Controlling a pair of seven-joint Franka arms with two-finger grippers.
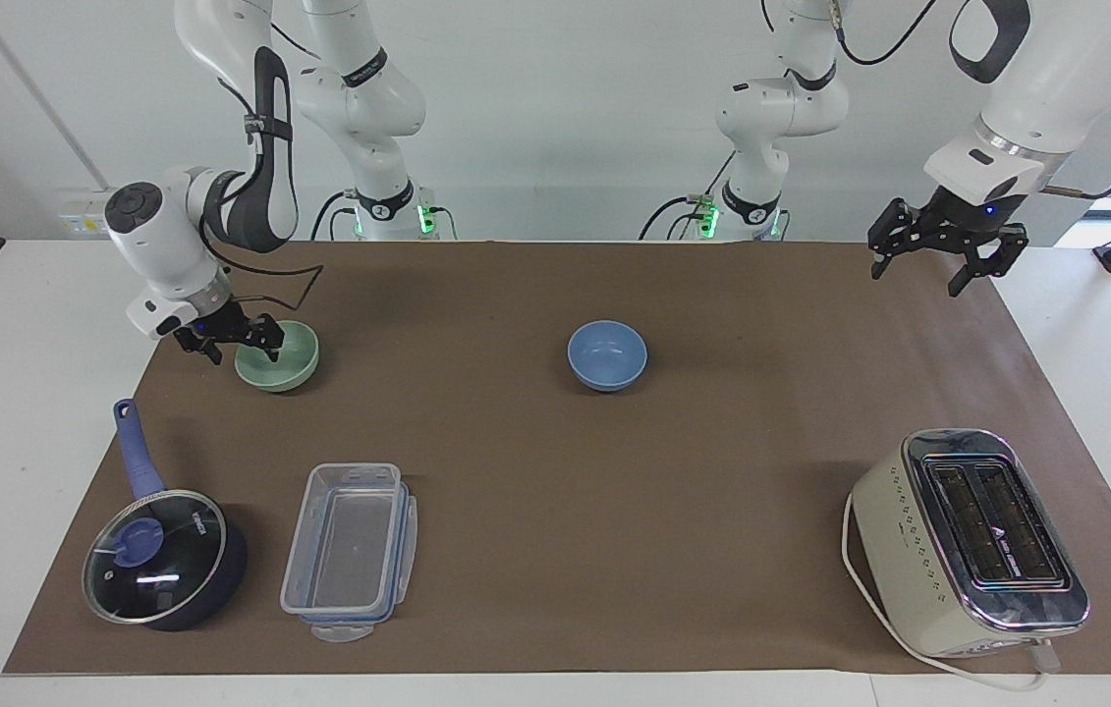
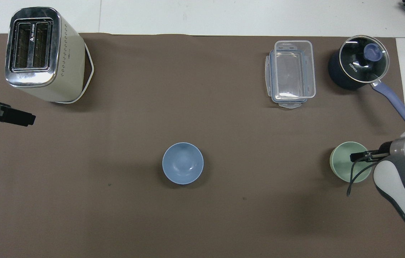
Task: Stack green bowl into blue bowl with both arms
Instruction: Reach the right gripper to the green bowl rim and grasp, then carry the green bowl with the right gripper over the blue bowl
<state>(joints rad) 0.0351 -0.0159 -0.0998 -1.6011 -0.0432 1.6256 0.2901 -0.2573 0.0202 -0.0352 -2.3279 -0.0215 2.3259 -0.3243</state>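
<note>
A flat matte brown mat (image 1: 555, 491) covers the white desk (image 1: 15, 393). The green bowl (image 1: 278, 361), small, round, glossy and pale mint, sits at the left of the facing view; the blue bowl (image 1: 607, 354), the same shape in smooth periwinkle, stands well apart near the centre. The right pincer (image 1: 233, 342) is low at the green bowl's rim, fingers spread, one over the bowl's edge. The left pincer (image 1: 943, 253) hangs spread at the upper right, waiting. Lower in that view stand a cream toaster (image 1: 968, 540) with a chrome top, a clear rectangular plastic container (image 1: 351, 550) and a dark saucepan (image 1: 162, 560) under a glass lid.
</note>
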